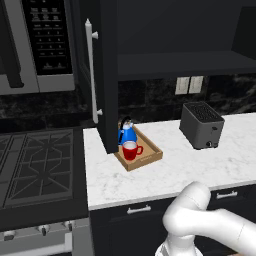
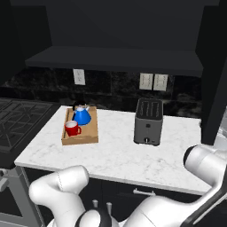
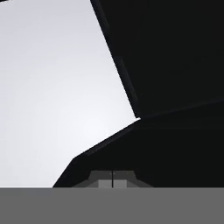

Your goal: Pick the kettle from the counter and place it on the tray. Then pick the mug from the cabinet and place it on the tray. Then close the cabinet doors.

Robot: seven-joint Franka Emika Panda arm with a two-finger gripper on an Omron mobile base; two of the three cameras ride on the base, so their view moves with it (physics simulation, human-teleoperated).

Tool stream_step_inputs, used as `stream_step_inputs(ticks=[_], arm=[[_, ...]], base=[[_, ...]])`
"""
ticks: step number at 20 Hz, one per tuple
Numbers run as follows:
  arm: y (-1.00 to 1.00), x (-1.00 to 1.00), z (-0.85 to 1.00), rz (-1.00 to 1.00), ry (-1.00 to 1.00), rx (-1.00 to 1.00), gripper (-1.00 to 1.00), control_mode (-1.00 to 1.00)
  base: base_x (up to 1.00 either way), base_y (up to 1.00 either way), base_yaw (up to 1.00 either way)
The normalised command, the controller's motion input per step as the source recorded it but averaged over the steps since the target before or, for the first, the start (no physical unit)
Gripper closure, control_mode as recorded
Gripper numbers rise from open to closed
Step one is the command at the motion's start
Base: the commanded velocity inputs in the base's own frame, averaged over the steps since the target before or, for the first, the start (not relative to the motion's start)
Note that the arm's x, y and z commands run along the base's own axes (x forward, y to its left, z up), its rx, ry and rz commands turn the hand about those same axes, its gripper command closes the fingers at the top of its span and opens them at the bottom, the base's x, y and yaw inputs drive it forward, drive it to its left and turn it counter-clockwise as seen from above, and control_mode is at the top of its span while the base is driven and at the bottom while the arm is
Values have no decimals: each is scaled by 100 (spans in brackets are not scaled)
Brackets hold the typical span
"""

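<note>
1. White marble counter [image 1: 190, 165] runs across my base views, with black drawers below it and a black backsplash behind.
2. Nearest on it, I see the wooden tray [image 1: 150, 157] lying flat, its long axis angled from the front edge back toward the wall.
3. Inside the tray, the red mug [image 1: 131, 150] stands upright at the nearer end, its handle sticking out sideways toward the toaster in the left base view.
4. Just behind the mug, touching or nearly so, the blue kettle [image 1: 127, 134] stands upright in the far end of the tray, black handle arching over the top.
5. Well apart from the tray, a dark grey toaster [image 2: 148, 120] sits further along the counter, slots up.
6. An open cabinet door [image 1: 106, 75] with its long silver bar handle [image 1: 90, 70] hangs edge-on over the tray's far corner, partly hiding the kettle from the left base camera.
7. Behind it I see the cabinet [image 2: 115, 40] with its dark shelf.
8. My hand camera shows the gripper [image 3: 112, 178] with its tips pressed together, holding nothing, facing black panel edges against a pale surface.
</note>
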Motion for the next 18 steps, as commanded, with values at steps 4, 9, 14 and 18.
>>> stream_step_inputs(ticks=[4, 9, 14, 18], arm=[[49, -76, 62, 0, -11, -29, 100, -100], [45, -91, 70, 0, -3, -36, 100, -100], [54, -79, 62, 0, 0, -37, 100, -100], [75, -22, 31, 0, 13, -40, 100, -100]], base=[[0, 0, 0], [0, 0, 0], [0, 0, 0], [0, 0, 0]])
